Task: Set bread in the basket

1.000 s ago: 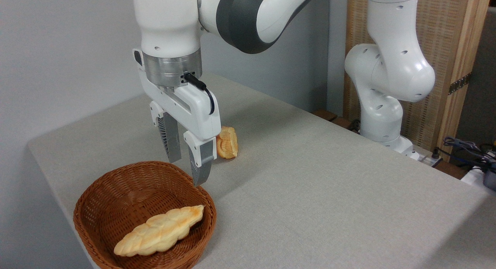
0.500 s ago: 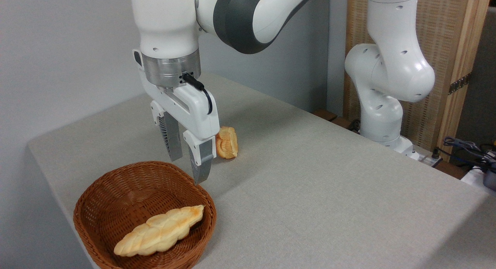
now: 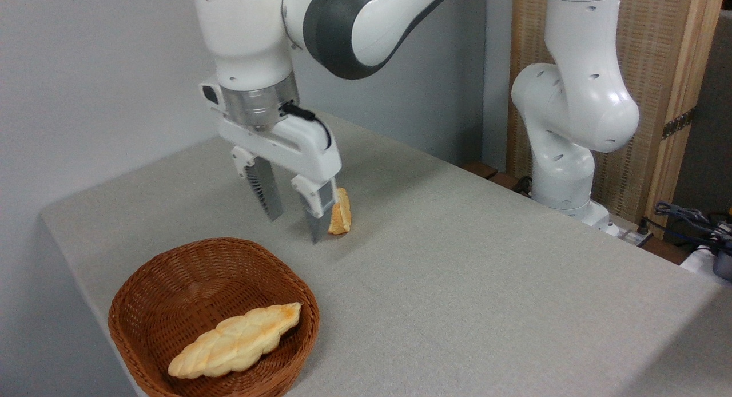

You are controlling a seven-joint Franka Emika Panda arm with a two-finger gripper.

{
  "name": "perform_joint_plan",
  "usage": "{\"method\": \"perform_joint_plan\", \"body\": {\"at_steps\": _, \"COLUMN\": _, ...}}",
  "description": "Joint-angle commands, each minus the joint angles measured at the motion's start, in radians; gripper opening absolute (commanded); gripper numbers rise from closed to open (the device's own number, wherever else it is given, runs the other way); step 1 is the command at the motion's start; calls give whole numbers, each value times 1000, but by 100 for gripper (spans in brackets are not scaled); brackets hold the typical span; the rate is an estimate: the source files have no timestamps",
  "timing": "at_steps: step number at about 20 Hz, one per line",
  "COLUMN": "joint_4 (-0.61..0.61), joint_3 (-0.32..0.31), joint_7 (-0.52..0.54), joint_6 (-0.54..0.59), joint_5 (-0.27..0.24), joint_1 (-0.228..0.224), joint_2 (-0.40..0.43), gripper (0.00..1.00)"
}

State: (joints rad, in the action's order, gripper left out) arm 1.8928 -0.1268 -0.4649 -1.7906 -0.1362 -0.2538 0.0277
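Observation:
The small golden-orange bread (image 3: 342,214) lies on the grey table beyond the basket, half hidden behind my right finger. My gripper (image 3: 296,230) hangs open just left of and in front of it, a little above the tabletop, with nothing between its fingers. The round brown wicker basket (image 3: 150,282) sits at the front left corner of the table, below and left of the gripper.
A long pale braided loaf (image 3: 235,341) lies inside the basket. The table's left edge (image 3: 74,254) runs close by the basket. My arm's white base (image 3: 566,174) stands at the back right, with cables (image 3: 692,217) beyond it.
The gripper has come down a little and moved back and to the right, toward the small bread, now covering part of it. Its fingers stay open.

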Motion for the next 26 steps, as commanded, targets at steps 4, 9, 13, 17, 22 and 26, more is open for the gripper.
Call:
{"method": "perform_joint_plan", "body": {"at_steps": 4, "joint_4": 64, "joint_3": -8, "joint_7": 348, "joint_6": 160, "joint_5": -6, "joint_1": -84, "joint_2": 71, "gripper": 100}}
{"method": "perform_joint_plan", "body": {"at_steps": 9, "joint_4": 112, "joint_3": -8, "joint_7": 474, "joint_6": 154, "joint_5": -6, "joint_1": -136, "joint_2": 71, "gripper": 100}}
{"method": "perform_joint_plan", "body": {"at_steps": 13, "joint_4": 121, "joint_3": -7, "joint_7": 491, "joint_6": 143, "joint_5": -8, "joint_1": -154, "joint_2": 58, "gripper": 100}}
{"method": "perform_joint_plan", "body": {"at_steps": 17, "joint_4": 120, "joint_3": -7, "joint_7": 491, "joint_6": 137, "joint_5": -8, "joint_1": -192, "joint_2": 23, "gripper": 100}}
{"method": "perform_joint_plan", "body": {"at_steps": 22, "joint_4": 120, "joint_3": -7, "joint_7": 491, "joint_6": 115, "joint_5": -8, "joint_1": -212, "joint_2": 9, "gripper": 100}}
{"method": "perform_joint_plan", "body": {"at_steps": 26, "joint_4": 120, "joint_3": -8, "joint_7": 489, "joint_6": 115, "joint_5": -6, "joint_1": -229, "joint_2": -8, "gripper": 100}}
